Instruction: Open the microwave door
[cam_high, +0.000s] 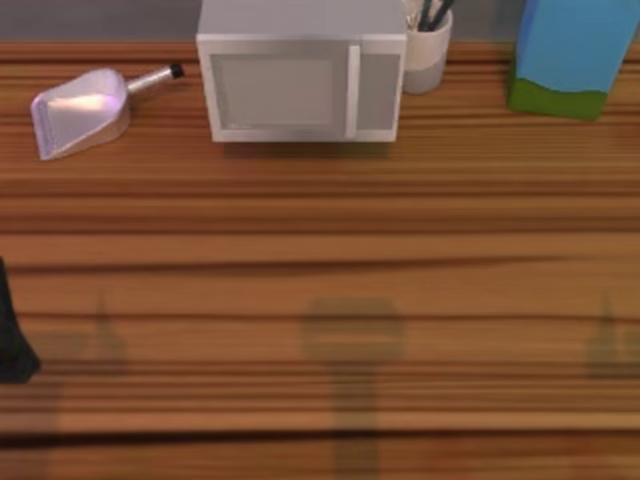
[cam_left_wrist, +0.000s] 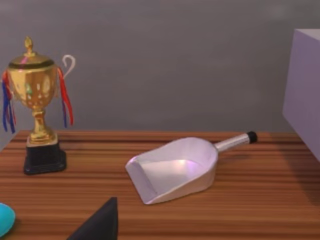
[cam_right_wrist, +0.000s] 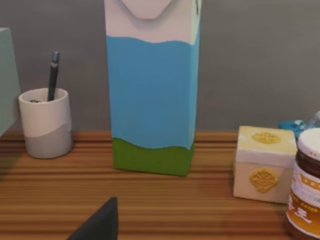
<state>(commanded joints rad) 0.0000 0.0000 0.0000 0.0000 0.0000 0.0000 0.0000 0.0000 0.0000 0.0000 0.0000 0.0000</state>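
The microwave (cam_high: 300, 22) stands at the back middle of the table, its grey side also showing in the left wrist view (cam_left_wrist: 306, 95). The microwave door (cam_high: 278, 90) lies flat and closed against the front, with its white handle bar (cam_high: 352, 90) beside the plain control strip (cam_high: 379, 92). My left arm (cam_high: 12, 340) is parked at the table's left edge, far from the door. One dark finger (cam_left_wrist: 102, 222) shows with bare table beside it, holding nothing. My right arm is outside the top view; its finger (cam_right_wrist: 105, 222) also stands alone over bare wood.
A silver scoop (cam_high: 80, 108) lies left of the microwave, a white pen cup (cam_high: 428, 52) right of it, then a blue-and-green carton (cam_high: 570, 55). A gold trophy (cam_left_wrist: 37, 105) stands far left. A cream box (cam_right_wrist: 262, 162) and a jar (cam_right_wrist: 306, 185) sit right of the carton.
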